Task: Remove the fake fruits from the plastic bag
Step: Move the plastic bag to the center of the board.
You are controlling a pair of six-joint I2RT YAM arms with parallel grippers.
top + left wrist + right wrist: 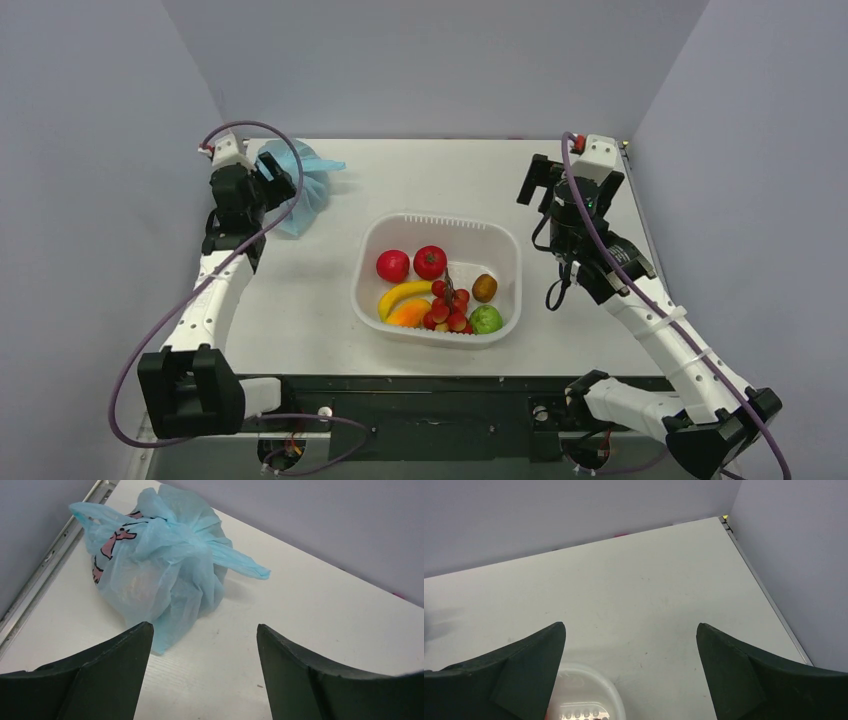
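Observation:
The plastic bag (303,183) lies at the far left of the table, light blue with a pink-and-dark figure. In the left wrist view the bag (160,565) is knotted shut at the top and bulges. A pale round form shows faintly through it; the fake fruits inside are otherwise hidden. My left gripper (277,174) is open and empty, right next to the bag. In its own view my left gripper (202,627) has its left fingertip (142,630) close to the bag's lower edge. My right gripper (572,185) is open and empty, also seen in the right wrist view (631,625).
A white tub (505,245) stands mid-table, its rim (611,685) below my right gripper. It holds two red round fruits (393,265), a banana (402,294), an orange fruit (410,315), red grapes (450,308), a brown fruit (484,288) and a green one (486,319). Grey walls close in three sides.

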